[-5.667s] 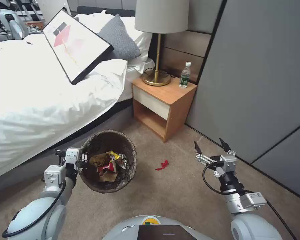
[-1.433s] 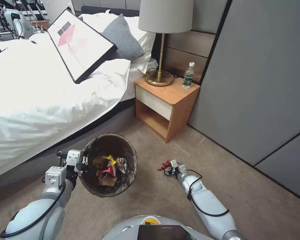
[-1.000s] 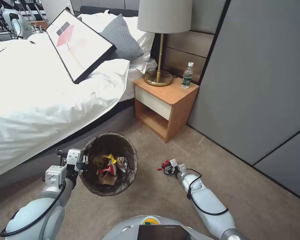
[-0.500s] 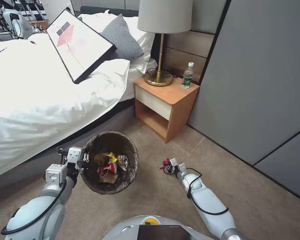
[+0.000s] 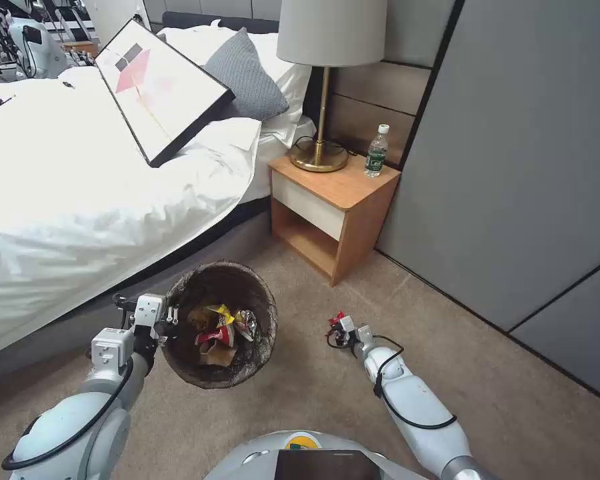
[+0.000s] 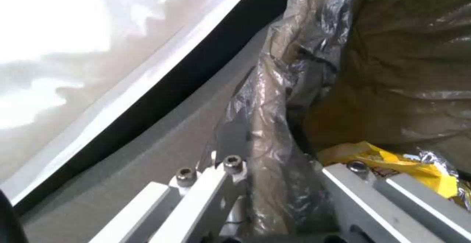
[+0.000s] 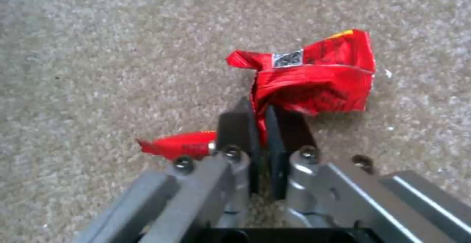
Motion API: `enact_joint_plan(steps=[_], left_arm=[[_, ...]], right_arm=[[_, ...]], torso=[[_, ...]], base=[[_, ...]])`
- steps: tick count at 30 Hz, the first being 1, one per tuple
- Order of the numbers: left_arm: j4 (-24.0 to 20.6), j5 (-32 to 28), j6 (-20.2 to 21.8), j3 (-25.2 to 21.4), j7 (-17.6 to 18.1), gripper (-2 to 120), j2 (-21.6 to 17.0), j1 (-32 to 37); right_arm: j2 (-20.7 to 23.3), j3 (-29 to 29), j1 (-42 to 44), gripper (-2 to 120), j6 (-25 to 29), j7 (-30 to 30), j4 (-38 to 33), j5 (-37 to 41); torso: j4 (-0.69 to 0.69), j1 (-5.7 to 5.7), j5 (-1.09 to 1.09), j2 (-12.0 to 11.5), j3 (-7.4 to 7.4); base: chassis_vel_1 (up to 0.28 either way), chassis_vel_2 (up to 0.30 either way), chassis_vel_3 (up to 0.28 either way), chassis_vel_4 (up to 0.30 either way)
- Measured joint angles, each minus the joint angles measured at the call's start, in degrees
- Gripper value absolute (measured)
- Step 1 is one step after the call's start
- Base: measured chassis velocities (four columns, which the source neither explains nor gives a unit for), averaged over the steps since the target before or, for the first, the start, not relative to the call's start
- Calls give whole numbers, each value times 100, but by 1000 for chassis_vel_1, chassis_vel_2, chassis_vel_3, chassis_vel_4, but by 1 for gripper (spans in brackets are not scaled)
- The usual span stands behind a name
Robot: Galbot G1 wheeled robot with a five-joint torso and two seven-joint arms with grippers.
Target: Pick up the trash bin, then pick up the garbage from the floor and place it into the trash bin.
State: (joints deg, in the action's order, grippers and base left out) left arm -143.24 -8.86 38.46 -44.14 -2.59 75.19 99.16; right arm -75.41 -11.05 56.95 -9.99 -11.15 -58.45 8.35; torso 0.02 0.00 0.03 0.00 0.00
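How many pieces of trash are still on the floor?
1. A red wrapper lies on the carpet by the nightstand, pinched in the right gripper. The other litter is inside the trash bin held by the left gripper.

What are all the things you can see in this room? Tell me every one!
trash bin: 1, dark brown with clear bag liner, held up beside the bed
litter in bin: several pieces, yellow, red, silver, tan, inside the trash bin
red wrapper: 1, red, on the carpet near the nightstand
bed: 1, white bedding, far left
framed picture: 1, black frame, leaning on the bed
pillow: 1, grey, at the headboard
nightstand: 1, wood, beside the bed
lamp: 1, brass with pale shade, on the nightstand
water bottle: 1, clear, green label, on the nightstand
left end effector: 1, grey, clamped on the bin's rim
right end effector: 1, grey, pinching the red wrapper
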Motion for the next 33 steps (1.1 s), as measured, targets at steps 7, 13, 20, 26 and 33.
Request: enact_joint_plan(steps=[7,13,20,26,33], left_arm=[[0,16,-1,8,-5,3,4,19],[0,19,-4,-1,-8,3,0,45],[0,25,-7,7,-9,3,8,51],[0,24,-8,10,-13,3,5,52],[0,6,-9,-8,-17,3,-13,53]], right_arm=[[10,-16,-3,0,48,-1,12,-8],[17,-46,11,0,71,13,-59,-10],[126,-105,143,0,73,51,-522,-19],[352,-185,424,0,61,84,-1479,-18],[505,-277,672,0,37,116,-2205,-19]], torso=[[-1,0,-2,0,0],[-1,0,-2,0,0],[-5,0,-4,-1,1],[-3,0,-4,-1,0],[-2,0,-3,-1,0]], base=[[0,0,0,0],[0,0,0,0],[0,0,0,0],[0,0,0,0],[0,0,0,0]])
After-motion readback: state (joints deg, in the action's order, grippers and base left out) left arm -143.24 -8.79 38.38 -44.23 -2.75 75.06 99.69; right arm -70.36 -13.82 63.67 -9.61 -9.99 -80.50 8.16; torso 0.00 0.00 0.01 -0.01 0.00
